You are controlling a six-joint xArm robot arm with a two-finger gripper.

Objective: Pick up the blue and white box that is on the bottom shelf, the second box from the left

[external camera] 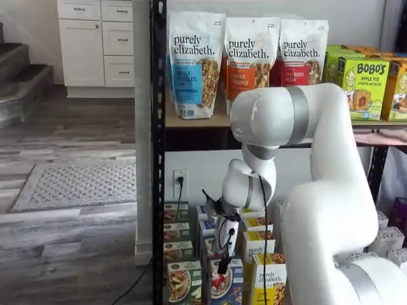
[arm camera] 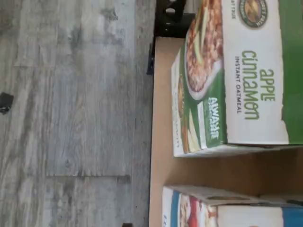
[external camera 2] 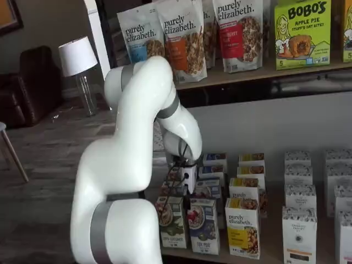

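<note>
Three front boxes: lined up along the table's front edge, green-topped, blue-topped, yellow-topped, counting away from the left corner!
Task box: the small upright blue and white cardboard box point(external camera: 227, 284) with a cereal bowl and red berries on its front stands at the front edge in both shelf views point(external camera 2: 203, 225), just beside the green one, near the left corner.
Neighbour on the corner side: the green and white cardboard oatmeal box point(arm camera: 236, 80), reading "apple cinnamon", stands right at the front left corner.
Neighbour on the other side: the yellow-topped white cardboard granola box point(external camera 2: 243, 228), close by the blue one.
Table: the lowest tan board table of the black steel-post rack point(arm camera: 203, 170), bare board showing between the green and blue boxes in the wrist view.
Hand: the white-bodied hand with black fingers point(external camera: 223, 265) hangs low from the white arm, overlapping the task box's top in a shelf view; whether it touches, I cannot tell.
Hand's state: fingers too dark and small to read; how far apart they stand cannot be told, and no box is seen lifted.
Floor: grey wood-plank floor point(arm camera: 71, 118) beyond the front edge.
</note>
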